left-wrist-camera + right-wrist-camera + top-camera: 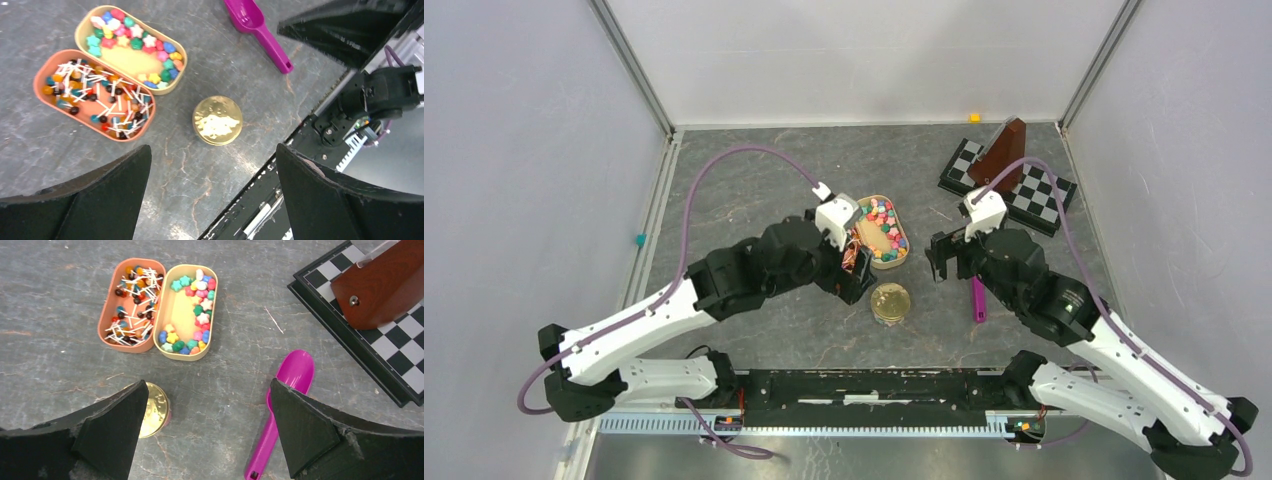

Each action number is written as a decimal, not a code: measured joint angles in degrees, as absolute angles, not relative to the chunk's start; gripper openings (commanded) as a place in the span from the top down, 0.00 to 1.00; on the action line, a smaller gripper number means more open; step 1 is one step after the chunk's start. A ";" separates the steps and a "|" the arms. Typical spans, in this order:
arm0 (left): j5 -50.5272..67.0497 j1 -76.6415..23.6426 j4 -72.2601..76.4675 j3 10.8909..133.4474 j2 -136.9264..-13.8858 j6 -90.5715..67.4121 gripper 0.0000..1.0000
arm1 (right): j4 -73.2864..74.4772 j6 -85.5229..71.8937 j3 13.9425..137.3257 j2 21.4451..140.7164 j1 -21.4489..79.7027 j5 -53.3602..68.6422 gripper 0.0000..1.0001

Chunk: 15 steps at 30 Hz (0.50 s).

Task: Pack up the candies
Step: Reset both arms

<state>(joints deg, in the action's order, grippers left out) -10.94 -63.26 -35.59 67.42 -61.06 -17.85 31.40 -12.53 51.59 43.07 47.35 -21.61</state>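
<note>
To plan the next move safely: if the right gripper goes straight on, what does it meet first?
Probably bare table, between the gold-lidded jar and the purple scoop; depth is unclear.

This is looking like a robotics lab test cell. Plain white panels [874, 50] are walling in a grey stone-patterned tabletop [754, 190], and aluminium posts [637, 75] are framing the corners. The left arm [654, 315] and right arm [1124, 360] are sitting bolted to a black rail [874, 392] at the near edge, with purple cables [744, 150] looping over them. A chessboard [1036, 200] and a wooden metronome [1002, 155] are standing together at the far right.
</note>
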 measured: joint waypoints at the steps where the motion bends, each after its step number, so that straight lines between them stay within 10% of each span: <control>1: -10.39 -62.24 -36.64 68.97 -61.65 -17.50 0.00 | 31.33 -12.47 52.16 44.12 47.33 -22.31 0.02; 15: -4.58 -36.27 -41.15 69.91 -63.44 -16.86 0.00 | 29.63 -12.86 50.76 49.41 27.86 -15.42 0.02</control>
